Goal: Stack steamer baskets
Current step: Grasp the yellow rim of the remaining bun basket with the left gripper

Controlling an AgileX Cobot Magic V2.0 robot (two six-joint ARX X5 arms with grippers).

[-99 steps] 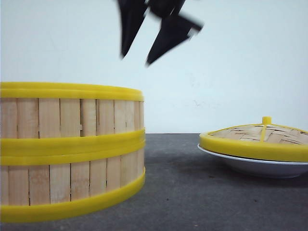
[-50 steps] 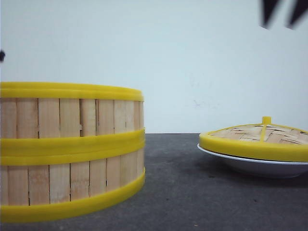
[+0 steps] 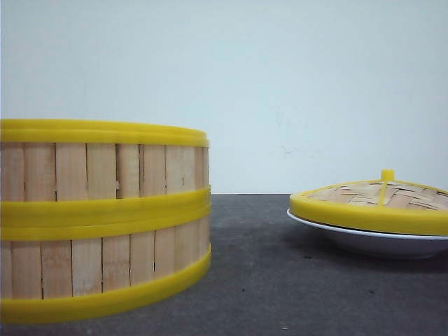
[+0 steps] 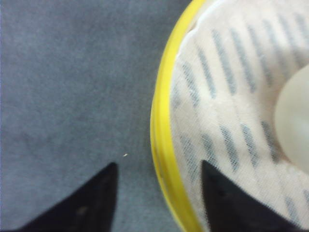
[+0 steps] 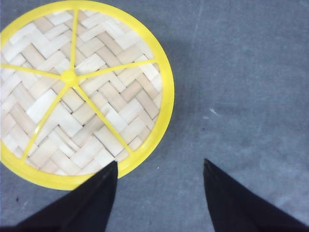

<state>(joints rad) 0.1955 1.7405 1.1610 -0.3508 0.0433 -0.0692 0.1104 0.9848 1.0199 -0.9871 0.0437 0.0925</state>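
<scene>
Our left gripper (image 4: 159,198) hangs with its two dark fingers (image 4: 91,203) spread wide and nothing between them; one finger sits over the grey table (image 4: 63,87), the other over the inside of a steamer basket (image 4: 161,140), so the yellow rim of that basket runs up through the gap between the fingertips. Inside the rim we see a pale cloth liner (image 4: 227,111) with grey dashed stripes, and a round whitish object (image 4: 294,121) at the frame's edge that is too blurred for us to name. Our right gripper (image 5: 159,193) is likewise spread apart and holds nothing; it hovers over bare table just beside the woven bamboo lid (image 5: 82,92), one finger overlapping the lid's yellow rim in the view and the other well clear of it over the grey surface. The lid shows a herringbone weave with yellow ribs meeting at a small yellow knob. In the front view we see neither gripper. There the steamer baskets (image 3: 105,217) stand on the left of the table as a stack of two, the upper one sitting squarely on the lower, their yellow bands meeting at the middle and pale vertical slats between. Well apart on the right, the bamboo lid (image 3: 371,203) rests on a shallow white plate (image 3: 371,241).
</scene>
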